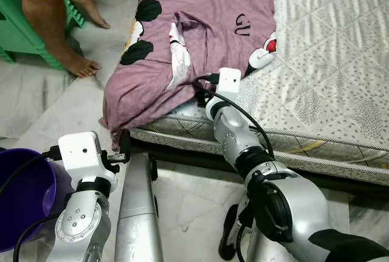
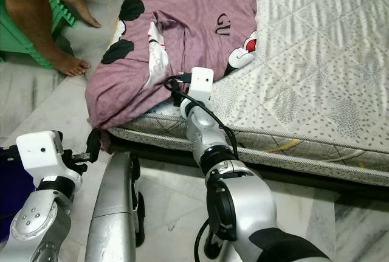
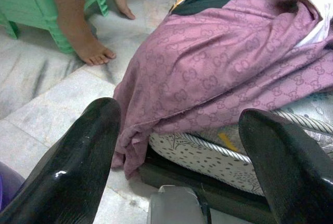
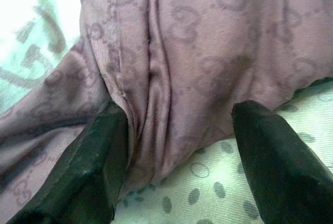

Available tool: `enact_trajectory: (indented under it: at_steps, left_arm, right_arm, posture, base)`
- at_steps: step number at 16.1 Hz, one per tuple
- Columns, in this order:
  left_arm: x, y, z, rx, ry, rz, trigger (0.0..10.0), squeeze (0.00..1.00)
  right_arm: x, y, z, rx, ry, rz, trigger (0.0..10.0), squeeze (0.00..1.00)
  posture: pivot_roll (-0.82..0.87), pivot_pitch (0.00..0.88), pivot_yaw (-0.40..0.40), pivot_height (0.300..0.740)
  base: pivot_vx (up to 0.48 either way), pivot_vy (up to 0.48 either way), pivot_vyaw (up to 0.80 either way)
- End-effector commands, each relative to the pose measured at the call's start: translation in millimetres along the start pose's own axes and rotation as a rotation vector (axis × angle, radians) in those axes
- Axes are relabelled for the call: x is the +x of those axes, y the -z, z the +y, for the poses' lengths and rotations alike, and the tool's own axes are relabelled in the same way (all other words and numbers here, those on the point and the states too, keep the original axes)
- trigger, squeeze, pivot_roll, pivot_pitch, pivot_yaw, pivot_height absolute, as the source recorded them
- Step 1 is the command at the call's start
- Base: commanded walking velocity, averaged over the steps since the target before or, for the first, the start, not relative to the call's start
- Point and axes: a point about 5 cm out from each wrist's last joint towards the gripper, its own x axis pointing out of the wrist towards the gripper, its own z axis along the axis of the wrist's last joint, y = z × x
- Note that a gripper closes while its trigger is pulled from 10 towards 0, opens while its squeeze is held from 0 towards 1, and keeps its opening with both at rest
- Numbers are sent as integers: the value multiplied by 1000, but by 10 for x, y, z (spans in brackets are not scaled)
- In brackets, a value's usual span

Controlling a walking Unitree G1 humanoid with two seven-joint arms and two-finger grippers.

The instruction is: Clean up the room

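Two silver arms reach toward a bed (image 1: 340, 67) in the left eye view. A mauve patterned blanket (image 1: 206, 25) with black, white and red cartoon patches lies across the quilted mattress, its lower edge drooping over the side toward the marble floor (image 1: 55, 101). The right arm stretches to the mattress edge, its wrist against the cloth's lower fold. The left arm stays low beside a purple bucket (image 1: 24, 195). A person's bare feet (image 1: 82, 64) rest near a green stool (image 1: 15, 28).

The right eye view gives the same layout, the cloth hanging just beyond the left arm's wrist.

In the left wrist view, the left gripper (image 3: 192, 161) is spread wide, empty, the hanging cloth corner near and ahead of it.

In the right wrist view, the right gripper (image 4: 177, 151) is spread wide, with a bunched fold of the blanket between its fingers, one finger (image 4: 99, 167) touching cloth.
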Motion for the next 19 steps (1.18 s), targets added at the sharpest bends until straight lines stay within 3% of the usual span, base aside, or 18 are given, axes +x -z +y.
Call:
enact_trajectory:
  at_steps: [1,12,19]
  left_arm:
    - [-17,34,55,13,-23,21,10000,0]
    - [82,-10,49,18,-18,-5,10000,0]
    - [139,-41,50,22,-8,-20,10000,0]
  right_arm:
    - [1,-3,200,47,-20,1,0,0]
    - [-4,-7,57,50,4,-12,0,0]
    - [3,-31,73,61,-4,-19,0,0]
  posture:
    - [332,308,16,537]
    - [323,278,21,537]
    - [326,260,26,537]
  base:
    - [0,0,0]
    - [0,0,0]
    - [0,0,0]
